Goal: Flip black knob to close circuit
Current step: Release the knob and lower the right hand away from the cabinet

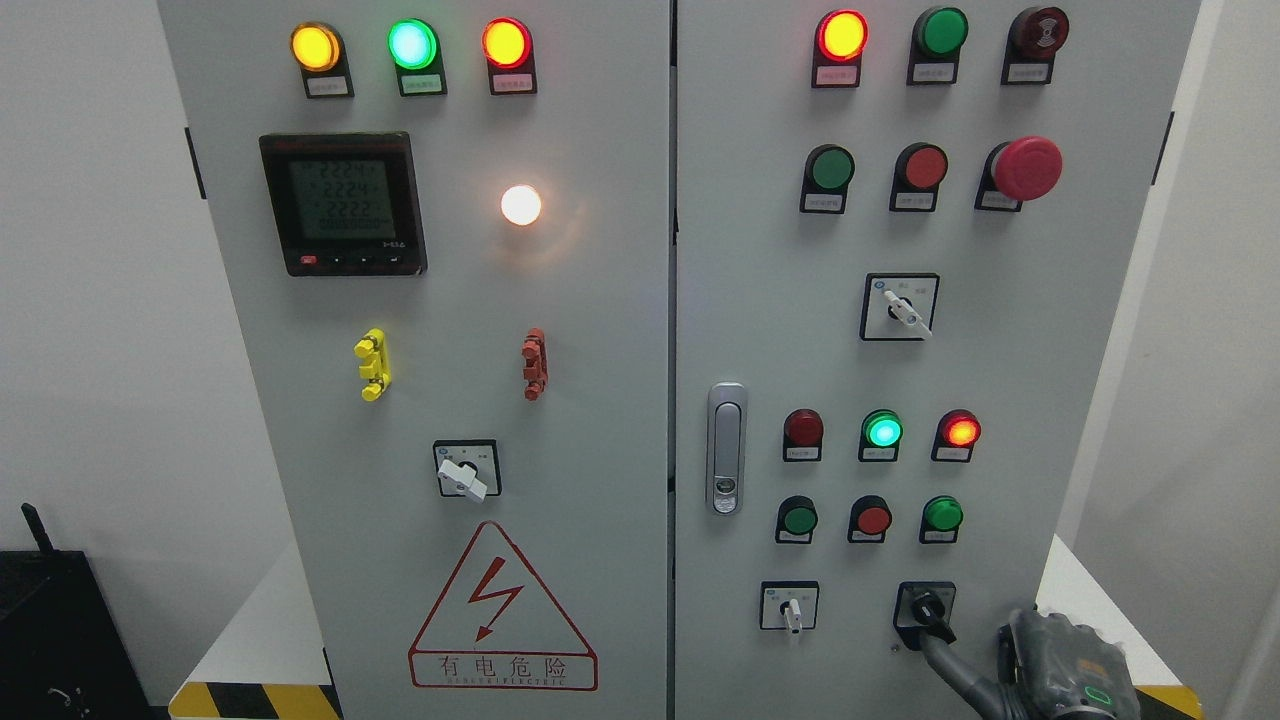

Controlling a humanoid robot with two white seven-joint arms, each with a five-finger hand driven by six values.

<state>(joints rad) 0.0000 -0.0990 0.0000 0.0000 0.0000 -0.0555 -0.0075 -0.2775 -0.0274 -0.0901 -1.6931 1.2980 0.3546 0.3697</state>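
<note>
Gray and mechanical, the robot's right hand (pixel 1040 665) rises from the bottom right corner, its long dark fingers (pixel 950 660) stretched up and to the left until their tips meet the black knob (pixel 927 606). Whether those fingers are pinched on the knob or only touching it cannot be told, since the tips merge with the knob's dark body. That knob sits low on the right door of a gray cabinet (pixel 600 400), just above and left of the hand, its pointer angled down toward the right.

Left of the hand, at the same height as the knob, is a small white switch (pixel 790 607) in a black frame. Directly above the hand run two rows of three round parts each: green, red and green buttons (pixel 873 519) nearer, then lamps (pixel 883 430) farther up, the middle one glowing green and the right one glowing orange-red. Higher still stands another white switch (pixel 901 308), and above that a big red mushroom button (pixel 1026 168).

Up and left of the hand, a silver door handle (pixel 727 448) sits beside the seam between the doors. Far to the left, on the other door, hang a digital meter (pixel 343 204), a bright white lamp (pixel 521 205) and a red lightning warning sign (pixel 502 612).
</note>
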